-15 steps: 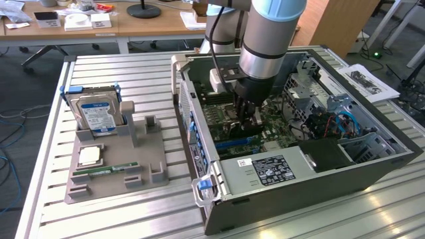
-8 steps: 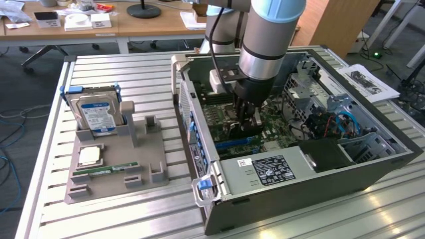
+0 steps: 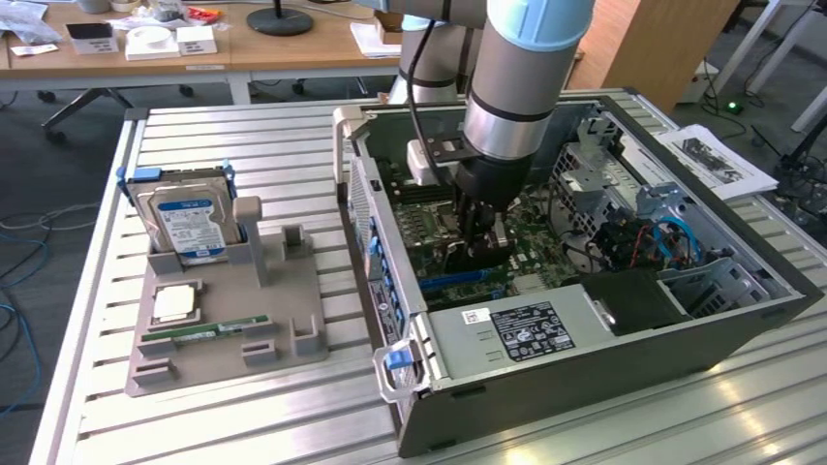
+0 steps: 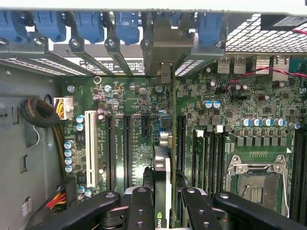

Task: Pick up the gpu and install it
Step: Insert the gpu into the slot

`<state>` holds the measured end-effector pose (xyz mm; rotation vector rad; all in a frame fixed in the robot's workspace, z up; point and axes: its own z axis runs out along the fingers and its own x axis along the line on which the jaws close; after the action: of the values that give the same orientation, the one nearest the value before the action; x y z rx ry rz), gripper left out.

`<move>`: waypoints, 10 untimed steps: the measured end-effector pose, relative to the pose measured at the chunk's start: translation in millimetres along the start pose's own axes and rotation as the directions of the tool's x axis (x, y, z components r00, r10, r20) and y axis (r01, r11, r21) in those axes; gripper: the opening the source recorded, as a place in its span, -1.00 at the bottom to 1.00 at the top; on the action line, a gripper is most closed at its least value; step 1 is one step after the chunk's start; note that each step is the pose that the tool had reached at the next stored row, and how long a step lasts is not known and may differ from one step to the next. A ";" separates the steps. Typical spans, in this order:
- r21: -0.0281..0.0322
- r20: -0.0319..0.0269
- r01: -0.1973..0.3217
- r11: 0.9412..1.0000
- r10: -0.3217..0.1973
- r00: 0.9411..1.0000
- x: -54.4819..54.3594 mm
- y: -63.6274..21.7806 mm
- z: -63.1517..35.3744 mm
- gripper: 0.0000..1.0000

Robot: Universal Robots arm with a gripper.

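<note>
Clamping gpu [image 4: 162,165], hand [image 4: 165,203] over motherboard [image 4: 120,100]; exterior view adds hard drive [image 3: 185,221].

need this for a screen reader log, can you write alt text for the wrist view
The gripper holds the gpu edge-on between its fingers, over the green motherboard inside an open computer case. Blue latches line the case wall beyond.
</note>
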<state>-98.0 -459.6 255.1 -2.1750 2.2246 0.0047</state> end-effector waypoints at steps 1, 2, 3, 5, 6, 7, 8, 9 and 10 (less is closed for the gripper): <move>0.000 0.000 0.000 1.000 0.000 1.000 0.0 0.0 0.5 -0.46; 0.000 0.000 0.000 1.000 0.000 1.000 0.0 0.0 0.6 -0.46; 0.000 0.000 0.000 1.000 0.000 1.000 0.0 0.0 0.6 -0.46; 0.000 0.000 0.000 1.000 0.000 1.000 0.0 0.0 0.7 -0.46; 0.000 0.000 0.000 1.000 0.000 1.000 0.0 0.0 1.2 -0.46; 0.000 0.000 0.000 1.000 0.000 1.000 0.0 0.0 1.7 -0.46; 0.000 0.000 0.000 1.000 0.000 1.000 0.0 0.0 2.1 -0.46; 0.000 0.000 0.000 1.000 0.000 1.000 0.1 0.0 2.6 -0.46; 0.000 0.000 0.000 1.000 0.000 1.000 0.1 0.0 3.1 -0.46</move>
<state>-98.0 -459.6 252.0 -2.1751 2.2246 0.0046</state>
